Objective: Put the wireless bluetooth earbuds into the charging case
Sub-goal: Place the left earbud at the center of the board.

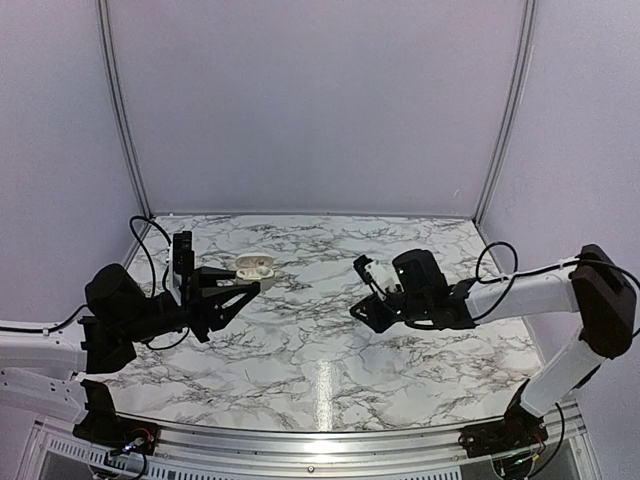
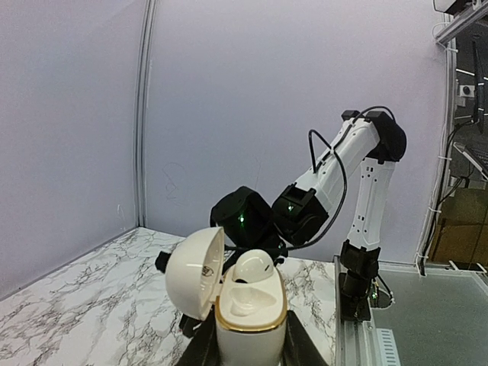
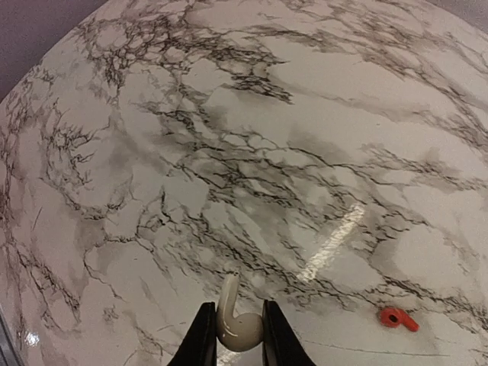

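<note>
One earbud (image 2: pixel 254 268) — in open chg case (image 2: pixel 252 337)

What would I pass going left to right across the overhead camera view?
The left arm, then the open charging case at its tip, then the right gripper pinching a white earbud, then the right arm.

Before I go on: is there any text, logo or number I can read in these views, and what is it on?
No legible text in any view.
Inside the open lid of the charging case: a small dark mark, too blurred to read.
On the white earbud, the small red piece and the marble table: no writing shows.
</note>
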Action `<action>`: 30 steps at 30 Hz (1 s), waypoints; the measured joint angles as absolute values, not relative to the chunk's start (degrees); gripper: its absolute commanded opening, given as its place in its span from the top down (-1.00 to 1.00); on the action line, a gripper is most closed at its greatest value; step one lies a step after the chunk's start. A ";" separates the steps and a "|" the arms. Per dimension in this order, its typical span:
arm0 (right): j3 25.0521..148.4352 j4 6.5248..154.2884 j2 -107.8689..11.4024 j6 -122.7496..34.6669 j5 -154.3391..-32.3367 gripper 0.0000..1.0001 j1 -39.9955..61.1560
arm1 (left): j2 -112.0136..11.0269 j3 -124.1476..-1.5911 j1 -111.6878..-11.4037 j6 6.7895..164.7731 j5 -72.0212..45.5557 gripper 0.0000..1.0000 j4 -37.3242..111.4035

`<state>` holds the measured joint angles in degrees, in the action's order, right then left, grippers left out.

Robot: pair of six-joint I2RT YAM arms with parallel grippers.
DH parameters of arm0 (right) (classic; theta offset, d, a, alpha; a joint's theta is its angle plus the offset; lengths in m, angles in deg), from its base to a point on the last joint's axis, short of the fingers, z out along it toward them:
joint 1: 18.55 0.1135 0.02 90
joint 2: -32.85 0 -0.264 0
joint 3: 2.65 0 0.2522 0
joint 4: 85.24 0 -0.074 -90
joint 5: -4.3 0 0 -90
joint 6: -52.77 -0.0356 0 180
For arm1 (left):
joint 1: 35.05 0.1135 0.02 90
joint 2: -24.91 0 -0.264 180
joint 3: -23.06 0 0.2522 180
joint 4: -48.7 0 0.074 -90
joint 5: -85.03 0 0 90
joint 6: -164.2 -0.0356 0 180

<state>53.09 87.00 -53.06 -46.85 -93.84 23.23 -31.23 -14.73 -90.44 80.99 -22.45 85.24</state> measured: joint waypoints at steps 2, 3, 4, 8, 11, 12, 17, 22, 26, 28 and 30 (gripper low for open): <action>54.68 88.95 -57.17 -45.65 -94.39 0.66 26.53 | -30.64 -14.51 -90.44 81.16 -22.36 1.00 85.24; 55.23 89.71 -58.85 -45.24 -94.63 0.65 27.76 | -30.40 -14.43 -90.44 81.27 -22.34 1.00 85.24; 55.73 90.63 -60.73 -44.71 -94.80 0.64 29.22 | -30.11 -14.29 -90.44 81.29 -22.27 1.00 85.26; 56.54 94.06 -66.33 -43.10 -95.50 0.62 32.94 | -29.26 -13.68 -90.44 81.34 -21.83 1.00 85.22; 56.50 96.86 -69.04 -42.18 -95.63 0.61 34.47 | -28.98 -13.35 -90.44 81.32 -21.53 1.00 85.22; 56.45 97.62 -69.52 -41.87 -95.61 0.61 34.69 | -28.91 -13.29 -90.44 81.32 -21.40 1.00 85.20; 55.38 103.53 -71.55 -40.56 -95.52 0.53 35.19 | -28.39 -12.96 -90.44 81.29 -21.13 1.00 85.00; 53.87 107.94 -73.04 -38.92 -95.63 0.47 35.21 | -28.23 -12.96 -90.44 81.27 -20.92 1.00 84.61; 53.17 110.19 -73.78 -38.35 -95.74 0.29 35.21 | -28.25 -12.96 -90.44 81.25 -20.92 1.00 84.39; 52.80 111.33 -73.98 -37.98 -95.76 0.25 35.21 | -28.30 -12.96 -90.44 81.21 -20.89 1.00 84.34; 52.23 112.42 -74.00 -37.35 -95.85 0.24 35.21 | -28.30 -12.96 -90.44 81.08 -20.89 1.00 84.32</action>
<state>52.23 112.42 -74.00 -37.35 -95.85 35.21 -28.30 -12.96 -90.44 81.08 -20.89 84.32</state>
